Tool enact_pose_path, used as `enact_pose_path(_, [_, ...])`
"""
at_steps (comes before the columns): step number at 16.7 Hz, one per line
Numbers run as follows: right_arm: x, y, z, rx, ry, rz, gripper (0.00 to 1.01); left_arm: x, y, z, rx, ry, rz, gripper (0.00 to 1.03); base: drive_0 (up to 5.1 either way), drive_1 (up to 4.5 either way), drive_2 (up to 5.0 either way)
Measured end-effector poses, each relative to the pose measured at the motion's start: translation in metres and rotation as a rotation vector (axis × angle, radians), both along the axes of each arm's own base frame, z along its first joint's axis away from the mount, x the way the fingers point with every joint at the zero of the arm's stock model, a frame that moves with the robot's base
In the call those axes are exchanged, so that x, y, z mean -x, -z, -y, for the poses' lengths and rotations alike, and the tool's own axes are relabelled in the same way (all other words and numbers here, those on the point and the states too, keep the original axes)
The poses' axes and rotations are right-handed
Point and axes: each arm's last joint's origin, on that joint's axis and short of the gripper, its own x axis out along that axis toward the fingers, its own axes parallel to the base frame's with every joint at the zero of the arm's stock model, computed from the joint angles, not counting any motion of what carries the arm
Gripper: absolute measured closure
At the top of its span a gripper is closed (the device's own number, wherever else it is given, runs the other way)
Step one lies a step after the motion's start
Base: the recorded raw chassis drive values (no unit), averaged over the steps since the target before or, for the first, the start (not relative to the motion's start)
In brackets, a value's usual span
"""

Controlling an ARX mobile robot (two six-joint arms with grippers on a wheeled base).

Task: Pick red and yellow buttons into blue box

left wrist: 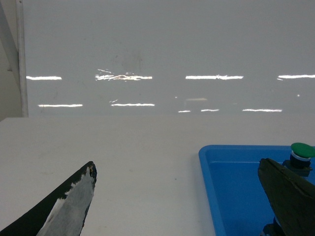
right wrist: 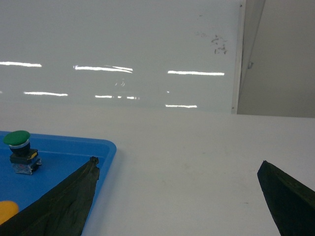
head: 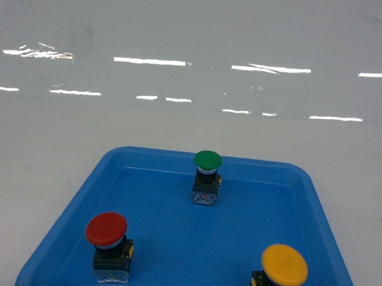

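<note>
Blue shallow tray [head: 303, 186] with rounded corners sits on a white counter [head: 52, 130], glossy white wall [head: 196, 29] behind it with strip-light reflections. Three push buttons stand upright in the tray, well apart. Red button [head: 106, 230] at near left, dome cap on a black body with yellow and silver base. Yellow button [head: 284, 265] at near right, its body cut off by the bottom edge of the head view. Green button [head: 207, 161], smaller cap, at the far middle of the tray.

No arm shows in the head view. Left wrist view: left gripper [left wrist: 182, 196] hangs over bare counter just left of the tray's far left corner, its fingers [left wrist: 74, 206] spread wide, nothing between them; the left finger has a worn pale face. The right finger partly covers the tray, with the green button just behind its tip. Right wrist view: right gripper [right wrist: 177, 196] hovers over bare counter just right of the tray's far right corner, fingers [right wrist: 64, 206] spread wide and holding nothing. Green button and a sliver of the yellow cap show at the left edge there.

Deep blue box is not in any view.
</note>
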Motion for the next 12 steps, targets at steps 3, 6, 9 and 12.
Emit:
enact_pose_path(3, [0.0,0.0,0.0,0.0,0.0,0.0,0.03,0.0,0.0,0.0,0.0,0.0,0.0,0.05,0.0,0.0,0.0])
enact_pose_path(6, [0.0,0.0,0.0,0.0,0.0,0.0,0.03,0.0,0.0,0.0,0.0,0.0,0.0,0.05,0.0,0.0,0.0])
enact_pose_path(9, [-0.0006,-0.0015,0.0001,-0.004,-0.018,0.013,0.03,-0.0003,0.0005,-0.0014,0.004,0.001,-0.006,0.05,0.0,0.0,0.0])
enact_pose_path(12, [-0.0052,-0.0014,-0.0022,-0.005,-0.058,-0.001,0.03,-0.0049,-0.0018,-0.0027,0.01,-0.011,0.005,0.05,0.0,0.0,0.0])
